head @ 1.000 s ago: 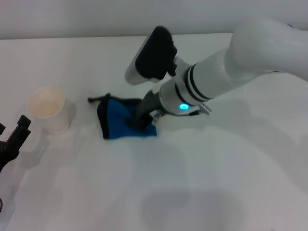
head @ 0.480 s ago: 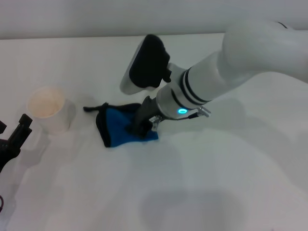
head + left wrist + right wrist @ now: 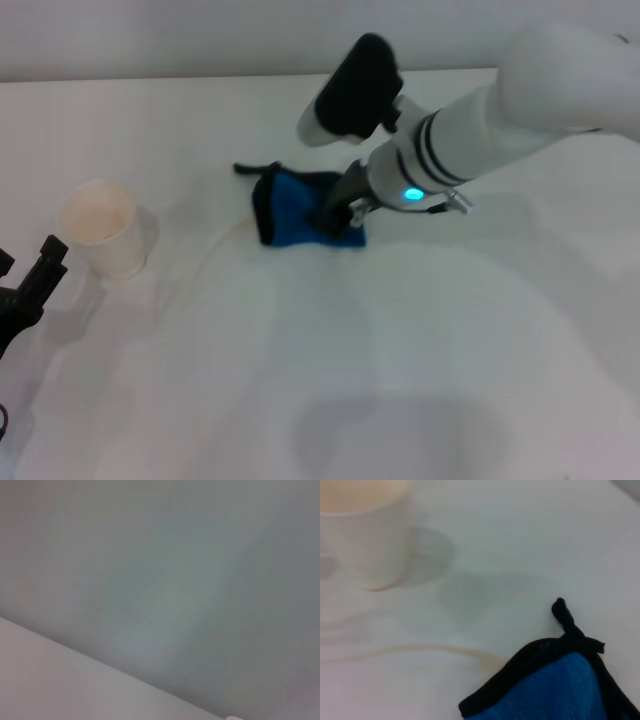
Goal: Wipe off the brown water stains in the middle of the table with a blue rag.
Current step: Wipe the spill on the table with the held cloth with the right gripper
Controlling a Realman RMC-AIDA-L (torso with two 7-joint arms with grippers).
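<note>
Starting at the left, the parked left gripper (image 3: 25, 290) shows its fingers apart; a thin tan-brown streak (image 3: 420, 650) remains on the white surface (image 3: 300, 380); the right gripper (image 3: 335, 222), fingers unreadable, presses the folded blue black-trimmed rag (image 3: 300, 210), wiping unfinished.

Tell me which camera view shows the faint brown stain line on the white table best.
The right wrist view: the thin tan-brown water stain line runs close up across the white tabletop toward the black-trimmed blue rag. The head view shows only a faint curve. The left wrist view shows none of it.
</note>
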